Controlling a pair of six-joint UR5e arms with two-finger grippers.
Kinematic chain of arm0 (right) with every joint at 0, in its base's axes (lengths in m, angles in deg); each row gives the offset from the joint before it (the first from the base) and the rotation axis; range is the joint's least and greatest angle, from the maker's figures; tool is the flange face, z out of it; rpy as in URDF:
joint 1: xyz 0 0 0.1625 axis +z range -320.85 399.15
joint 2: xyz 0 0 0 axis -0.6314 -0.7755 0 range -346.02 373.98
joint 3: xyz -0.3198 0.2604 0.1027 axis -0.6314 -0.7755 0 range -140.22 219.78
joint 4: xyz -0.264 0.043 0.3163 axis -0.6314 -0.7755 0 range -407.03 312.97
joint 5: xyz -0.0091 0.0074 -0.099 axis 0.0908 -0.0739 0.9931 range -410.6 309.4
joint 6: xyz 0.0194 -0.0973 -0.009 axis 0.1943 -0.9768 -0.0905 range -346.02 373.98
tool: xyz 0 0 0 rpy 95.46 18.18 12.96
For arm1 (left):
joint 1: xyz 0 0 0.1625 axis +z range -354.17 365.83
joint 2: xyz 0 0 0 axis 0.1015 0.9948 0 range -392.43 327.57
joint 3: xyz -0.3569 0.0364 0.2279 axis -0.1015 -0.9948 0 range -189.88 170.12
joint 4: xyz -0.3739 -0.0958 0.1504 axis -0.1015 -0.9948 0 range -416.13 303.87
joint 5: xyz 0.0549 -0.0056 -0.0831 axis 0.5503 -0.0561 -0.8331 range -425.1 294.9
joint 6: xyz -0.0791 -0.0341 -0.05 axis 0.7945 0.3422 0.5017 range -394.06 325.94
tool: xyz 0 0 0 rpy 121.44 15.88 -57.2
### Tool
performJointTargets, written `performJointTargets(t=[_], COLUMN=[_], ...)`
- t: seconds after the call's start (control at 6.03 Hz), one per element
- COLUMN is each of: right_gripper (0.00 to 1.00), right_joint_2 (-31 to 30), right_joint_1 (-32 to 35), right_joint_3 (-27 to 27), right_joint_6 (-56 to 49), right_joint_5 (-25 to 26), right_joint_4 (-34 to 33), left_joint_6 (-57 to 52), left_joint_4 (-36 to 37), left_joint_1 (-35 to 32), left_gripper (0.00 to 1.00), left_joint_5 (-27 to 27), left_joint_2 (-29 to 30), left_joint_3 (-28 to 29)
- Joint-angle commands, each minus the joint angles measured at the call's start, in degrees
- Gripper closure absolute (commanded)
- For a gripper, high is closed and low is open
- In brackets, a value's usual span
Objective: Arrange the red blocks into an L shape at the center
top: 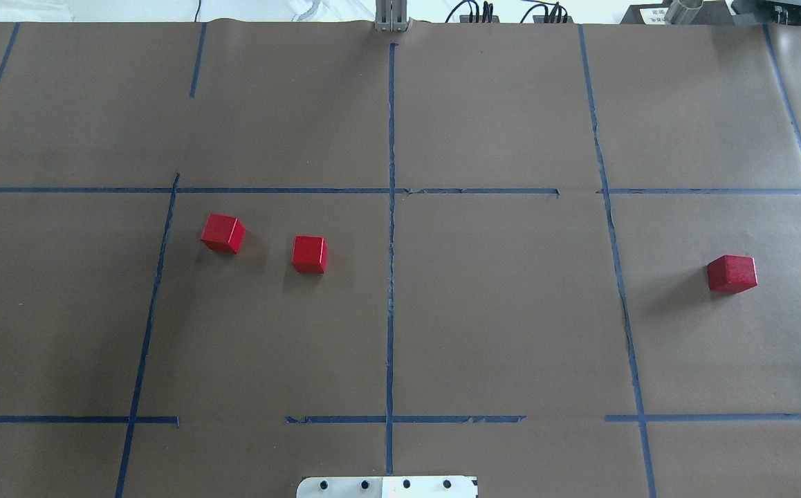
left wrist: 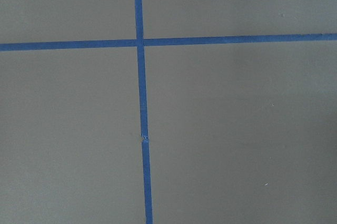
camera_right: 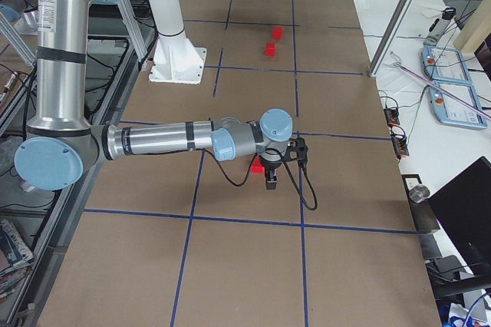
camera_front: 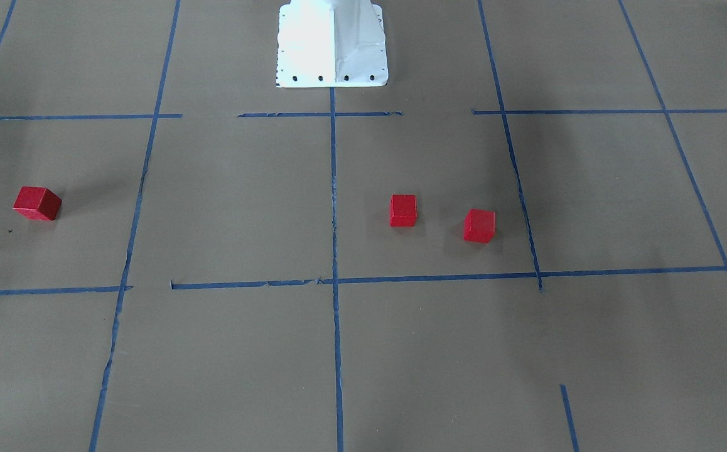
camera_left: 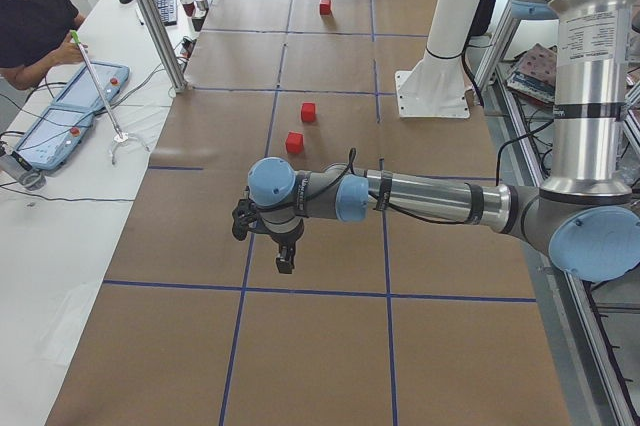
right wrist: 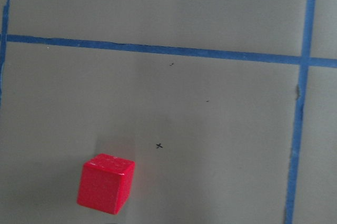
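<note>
Three red blocks lie apart on the brown paper. Two sit left of the center [top: 442, 304]: one block [top: 223, 233] and a second block [top: 309, 254]. The third block [top: 732, 273] lies far right and also shows in the right wrist view [right wrist: 105, 183]. My left gripper [camera_left: 285, 261] hangs over bare paper, nearer the table's left end than the two blocks. My right gripper [camera_right: 271, 181] hangs just beside the third block [camera_right: 257, 166]. Both grippers show only in the side views, so I cannot tell whether they are open or shut.
The robot's white base [top: 387, 487] stands at the near middle edge. Blue tape lines [top: 391, 277] form a grid across the paper. An operator [camera_left: 30, 16] sits at a side table with tablets and cables.
</note>
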State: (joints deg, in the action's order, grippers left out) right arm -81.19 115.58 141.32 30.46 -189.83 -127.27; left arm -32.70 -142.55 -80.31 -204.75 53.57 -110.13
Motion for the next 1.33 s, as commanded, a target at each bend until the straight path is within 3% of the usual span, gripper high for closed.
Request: performJointTargets(t=[0.0, 0.33, 0.66, 1.16], right_gripper=[0.0, 0.0, 0.01, 0.01], right_joint_2=[1.9, 4.4, 1.0, 1.7], right_joint_1=[-8.2, -15.4, -16.3, -19.9], right_joint_3=[-0.2, -0.5, -2.4, -4.1], right_joint_6=[18.0, 33.8, 30.8, 30.7], right_joint_5=[1.1, 8.9, 11.6, 12.0], right_joint_4=[10.5, 14.5, 14.6, 14.7], left_joint_6=[0.0, 0.0, 0.0, 0.0], left_joint_4=[-0.1, -0.1, -0.1, -0.2], left_joint_1=[0.0, 0.0, 0.0, 0.0], left_gripper=[0.0, 0.0, 0.0, 0.0], left_joint_5=[0.0, 0.0, 0.0, 0.0], left_joint_2=[0.0, 0.0, 0.1, 0.1], left_joint_3=[-0.2, -0.1, -0.2, -0.6])
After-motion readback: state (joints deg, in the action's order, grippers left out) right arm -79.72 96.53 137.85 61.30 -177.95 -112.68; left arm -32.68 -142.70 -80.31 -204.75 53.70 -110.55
